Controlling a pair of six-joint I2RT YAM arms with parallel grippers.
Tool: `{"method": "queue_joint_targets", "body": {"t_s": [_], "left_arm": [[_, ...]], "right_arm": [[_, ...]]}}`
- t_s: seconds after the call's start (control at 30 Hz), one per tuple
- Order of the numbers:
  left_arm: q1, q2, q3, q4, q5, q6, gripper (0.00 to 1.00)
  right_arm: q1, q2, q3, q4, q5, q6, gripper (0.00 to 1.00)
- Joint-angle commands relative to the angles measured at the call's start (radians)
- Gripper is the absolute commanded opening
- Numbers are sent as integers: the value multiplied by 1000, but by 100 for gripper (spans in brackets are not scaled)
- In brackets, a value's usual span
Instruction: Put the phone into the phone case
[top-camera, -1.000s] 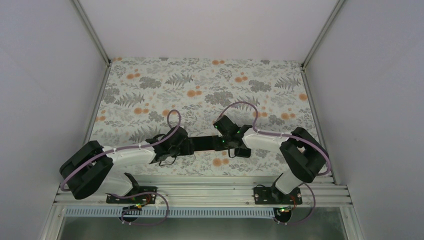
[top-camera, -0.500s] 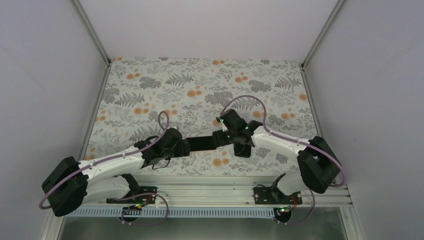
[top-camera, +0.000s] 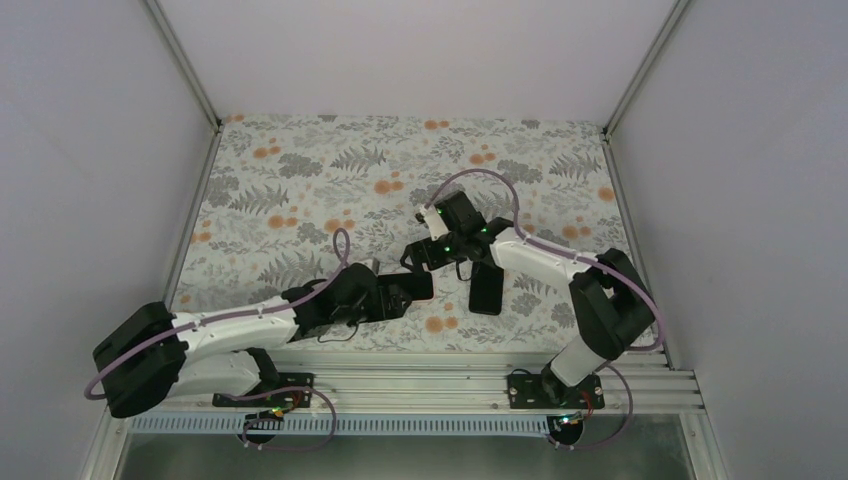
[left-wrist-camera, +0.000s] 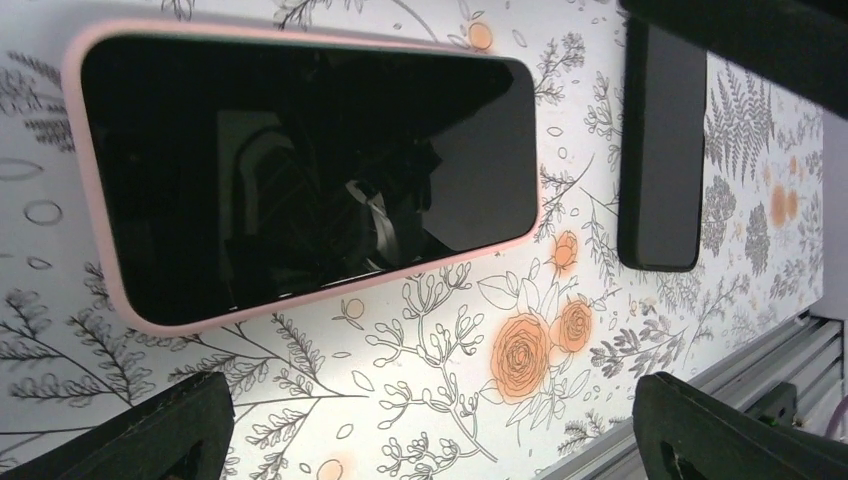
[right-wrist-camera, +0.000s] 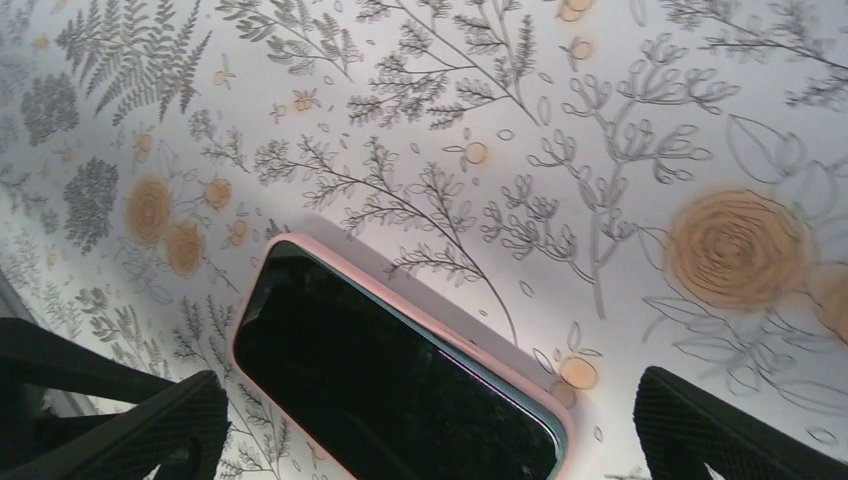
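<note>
The phone (left-wrist-camera: 310, 170) is lying flat in the pink case (left-wrist-camera: 92, 190) on the floral table (top-camera: 300, 170), in the lower middle of the top view. A second ago both grippers were meeting over it. Now the left gripper (left-wrist-camera: 430, 440) is moving slightly toward the lower right and the right gripper (top-camera: 418, 256) is drawing away upward, each with its fingers spread wide and gripping nothing. A black slab (top-camera: 487, 290) is lying just right of the phone.
</note>
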Motion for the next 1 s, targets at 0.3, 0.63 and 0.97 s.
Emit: {"method": "queue_joint_targets", "body": {"t_s": [0.3, 0.63, 0.97], "left_arm": [[-8, 133, -46, 159, 38, -116, 100], [30, 200, -42, 154, 36, -84, 100], [106, 217, -44, 137, 41, -27, 100]], "right_arm": [[-15, 147, 43, 42, -148, -89, 98], [-15, 139, -33, 49, -183, -91, 96], [-14, 79, -143, 72, -254, -81, 87]]}}
